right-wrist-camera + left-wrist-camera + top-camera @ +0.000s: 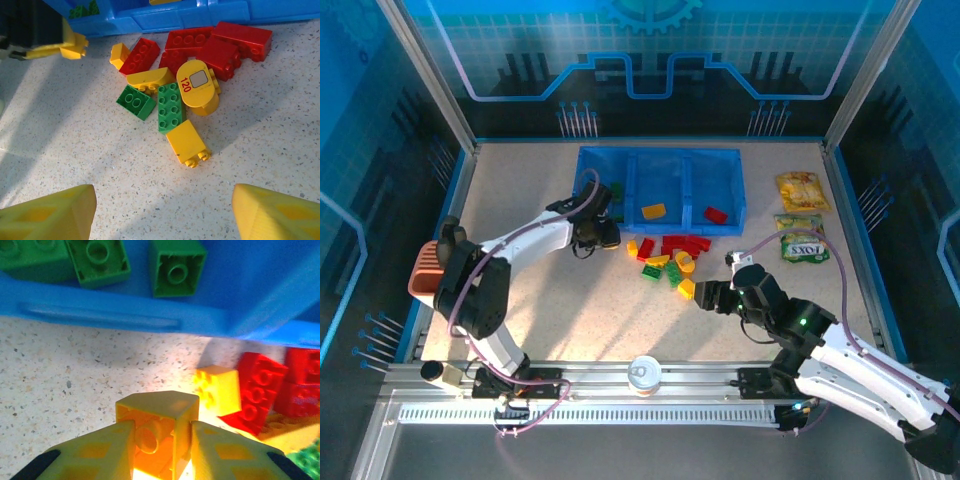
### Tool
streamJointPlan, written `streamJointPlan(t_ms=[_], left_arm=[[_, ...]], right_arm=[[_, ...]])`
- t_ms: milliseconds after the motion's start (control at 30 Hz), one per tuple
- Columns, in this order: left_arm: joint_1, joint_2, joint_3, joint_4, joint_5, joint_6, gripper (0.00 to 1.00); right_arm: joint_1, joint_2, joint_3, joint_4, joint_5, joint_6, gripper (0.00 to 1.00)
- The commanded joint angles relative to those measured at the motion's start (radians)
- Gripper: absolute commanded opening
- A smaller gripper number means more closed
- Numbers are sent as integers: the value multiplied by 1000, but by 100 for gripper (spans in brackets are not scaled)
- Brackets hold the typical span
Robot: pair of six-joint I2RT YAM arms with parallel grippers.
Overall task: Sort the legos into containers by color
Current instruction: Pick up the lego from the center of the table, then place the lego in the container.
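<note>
left wrist view: the left end effector [156,442] is clamped on a yellow brick [159,410], close to the speckled surface [75,375] and just before the near wall of the blue tray [125,320], whose left compartment holds green bricks [97,260]. in the top view the middle compartment [665,185] holds a yellow piece [653,211], so the step in hand looks like carrying this brick there. the next move calls for a lift over the wall and a shift right before release. the right end effector [160,210] hangs with fingers apart near the loose pile [175,85].
</note>
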Motion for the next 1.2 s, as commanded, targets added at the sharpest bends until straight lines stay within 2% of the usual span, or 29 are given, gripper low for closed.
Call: streamJointPlan(t_ms=[0,200,600,800,967,1067,1167], left_arm=[[-8,-54,65,-35,9,29,33],[-29,-13,209,-30,48,53,34],[-71,287,554,-114,43,103,34],[-75,342,616,-128,50,106,36],[-81,333,626,-129,49,119,47],[-86,313,619,-125,47,132,43],[-86,298,610,-118,42,131,44]], right_arm=[[9,-16,-3,-14,29,17,73],[8,-28,-8,-29,28,29,73],[10,-144,-19,-126,44,47,73],[10,-177,-54,-141,46,66,73],[10,-174,-54,-129,46,62,73],[10,-166,-52,-122,45,58,73],[10,-157,-52,-112,40,59,73]])
